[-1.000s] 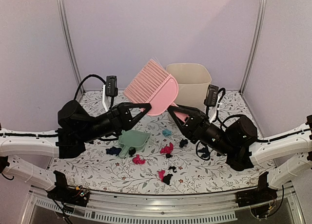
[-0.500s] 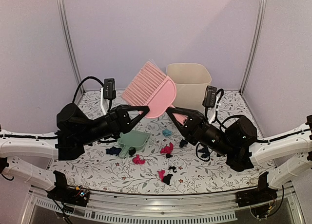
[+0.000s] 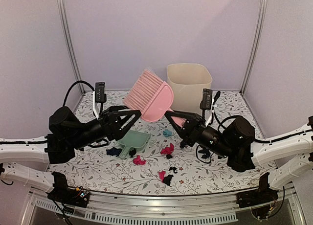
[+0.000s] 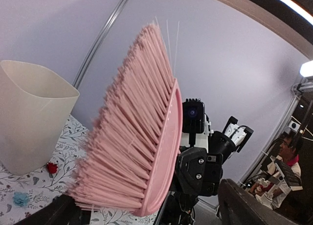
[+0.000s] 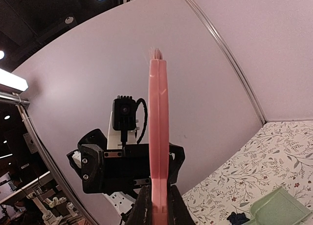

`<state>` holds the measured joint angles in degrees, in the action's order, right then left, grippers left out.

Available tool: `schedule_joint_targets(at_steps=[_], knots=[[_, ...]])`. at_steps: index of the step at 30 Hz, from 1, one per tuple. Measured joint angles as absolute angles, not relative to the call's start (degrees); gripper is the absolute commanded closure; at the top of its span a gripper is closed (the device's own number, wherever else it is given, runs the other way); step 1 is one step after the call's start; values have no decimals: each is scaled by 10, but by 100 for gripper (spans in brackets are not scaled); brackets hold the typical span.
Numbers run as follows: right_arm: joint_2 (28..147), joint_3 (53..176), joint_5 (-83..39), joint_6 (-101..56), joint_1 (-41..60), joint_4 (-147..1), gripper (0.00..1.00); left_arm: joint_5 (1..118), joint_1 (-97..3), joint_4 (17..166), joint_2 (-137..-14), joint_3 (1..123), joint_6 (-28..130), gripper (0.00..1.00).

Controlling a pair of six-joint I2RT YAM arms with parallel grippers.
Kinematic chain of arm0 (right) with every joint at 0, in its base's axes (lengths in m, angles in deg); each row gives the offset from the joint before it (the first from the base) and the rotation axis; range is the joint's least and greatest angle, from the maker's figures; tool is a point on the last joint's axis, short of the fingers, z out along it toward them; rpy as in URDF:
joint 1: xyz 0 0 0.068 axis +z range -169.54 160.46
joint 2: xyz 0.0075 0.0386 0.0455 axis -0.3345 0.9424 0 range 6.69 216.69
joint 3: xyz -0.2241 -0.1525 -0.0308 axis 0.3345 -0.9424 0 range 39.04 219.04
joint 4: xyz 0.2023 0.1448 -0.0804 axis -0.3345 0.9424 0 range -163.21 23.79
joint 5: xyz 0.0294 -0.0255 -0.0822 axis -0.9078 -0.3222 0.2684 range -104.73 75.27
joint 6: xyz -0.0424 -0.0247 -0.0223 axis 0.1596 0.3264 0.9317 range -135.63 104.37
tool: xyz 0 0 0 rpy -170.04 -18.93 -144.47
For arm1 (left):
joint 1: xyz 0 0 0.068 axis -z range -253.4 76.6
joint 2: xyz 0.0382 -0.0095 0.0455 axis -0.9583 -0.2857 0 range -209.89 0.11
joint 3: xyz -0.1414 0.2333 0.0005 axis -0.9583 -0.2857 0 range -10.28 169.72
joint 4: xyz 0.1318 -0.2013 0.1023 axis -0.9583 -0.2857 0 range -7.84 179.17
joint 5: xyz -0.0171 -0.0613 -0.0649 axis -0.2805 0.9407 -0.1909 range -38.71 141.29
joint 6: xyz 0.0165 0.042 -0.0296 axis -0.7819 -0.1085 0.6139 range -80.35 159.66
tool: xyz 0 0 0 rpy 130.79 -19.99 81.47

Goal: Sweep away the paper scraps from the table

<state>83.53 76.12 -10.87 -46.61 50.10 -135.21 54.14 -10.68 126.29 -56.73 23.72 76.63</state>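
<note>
The pink brush stands tilted in the air, bristles up and to the left. My right gripper is shut on its handle; in the right wrist view the brush runs edge-on up out of that gripper. My left gripper is open, just left of the brush head and not gripping it. In the left wrist view the brush hangs between its wide fingers. Paper scraps lie on the table: magenta, navy, teal, black.
A mint-green dustpan lies flat under the left arm, also visible in the right wrist view. A beige bin stands at the back, behind the brush. More scraps, magenta and black, lie toward the front edge.
My left gripper opened, let go of the brush head and drew back to the left. The right gripper closed on the handle and now carries the brush alone, a little lower.
</note>
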Motion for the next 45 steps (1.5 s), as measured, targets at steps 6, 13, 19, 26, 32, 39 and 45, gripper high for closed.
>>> schedule_joint_targets(at_steps=[6,13,19,26,32,39,45], knots=[[793,761,-56,-462,501,-1247,100,470,-107,1166,-498,225,742,2],[713,762,79,-468,501,-1012,100,321,-107,1031,-447,170,721,3],[649,762,172,-476,501,-860,100,233,-103,895,-473,147,732,2],[616,762,220,-478,501,-747,100,193,-62,827,-513,98,765,4],[615,773,231,-470,500,-699,100,175,-46,838,-582,96,773,5],[618,780,233,-453,500,-690,100,172,-58,881,-670,96,762,13],[620,780,234,-441,490,-681,100,177,-87,934,-703,96,729,29]])
